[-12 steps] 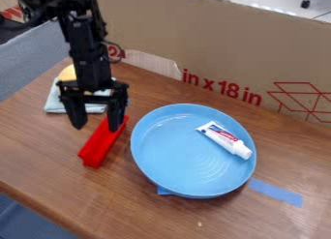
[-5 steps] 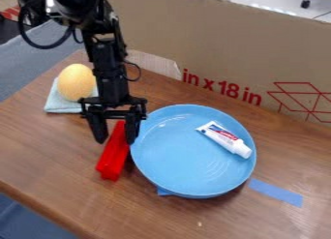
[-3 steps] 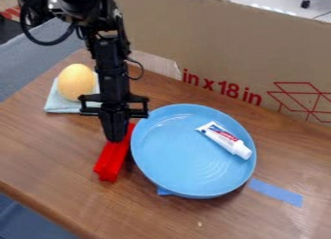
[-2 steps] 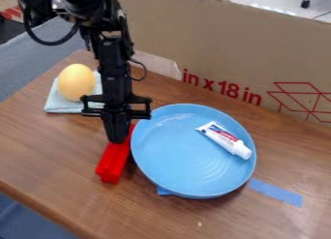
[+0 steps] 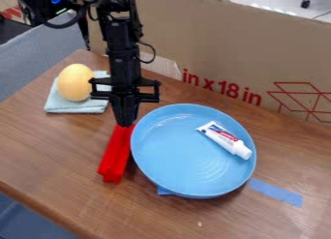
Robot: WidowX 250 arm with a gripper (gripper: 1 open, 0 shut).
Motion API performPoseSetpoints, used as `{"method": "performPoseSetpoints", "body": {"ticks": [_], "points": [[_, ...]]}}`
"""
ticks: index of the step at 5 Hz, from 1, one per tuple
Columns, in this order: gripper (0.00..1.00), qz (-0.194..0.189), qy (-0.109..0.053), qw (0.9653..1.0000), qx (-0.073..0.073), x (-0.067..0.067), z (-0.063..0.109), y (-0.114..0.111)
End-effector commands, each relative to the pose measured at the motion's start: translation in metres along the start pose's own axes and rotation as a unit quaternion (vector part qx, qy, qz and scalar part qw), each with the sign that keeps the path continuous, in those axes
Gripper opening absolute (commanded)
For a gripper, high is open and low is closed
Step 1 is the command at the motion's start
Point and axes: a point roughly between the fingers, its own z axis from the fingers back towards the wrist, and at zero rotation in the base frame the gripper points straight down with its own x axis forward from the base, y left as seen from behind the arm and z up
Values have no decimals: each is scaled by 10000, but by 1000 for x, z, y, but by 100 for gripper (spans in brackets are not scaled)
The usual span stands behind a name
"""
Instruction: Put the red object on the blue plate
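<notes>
Now, on the camera view: the end effector (image 5: pixel 124 119) is shut and empty at the far end of the red block (image 5: pixel 116 154). The block lies flat just outside the blue plate (image 5: pixel 181 161) at its nine o'clock, seemingly on the worktop (image 5: pixel 52 156). Grasp, lift, carry and release remain.

gripper (image 5: pixel 124 119): fingers together, empty, at red object's far end | red object (image 5: pixel 116 154): flat on table (image 5: pixel 52 156), just left of blue plate (image 5: pixel 181 161) | white tube (image 5: pixel 224 139): on plate, right side
</notes>
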Motion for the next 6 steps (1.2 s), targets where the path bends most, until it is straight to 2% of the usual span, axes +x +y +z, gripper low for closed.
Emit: {"method": "performPoseSetpoints", "body": {"ticks": [1,2,3,4,5,6], "points": [[0,-32,-412,9991,71,7,32,-10],[0,-20,-505,9985,198,6,34,-10],[0,-116,-469,9985,265,-1,38,-21],[0,-106,-432,9986,297,1,33,-15],[0,-91,-482,9987,109,-12,25,-37],[0,-175,-598,9980,-39,-3,43,-62]]}}
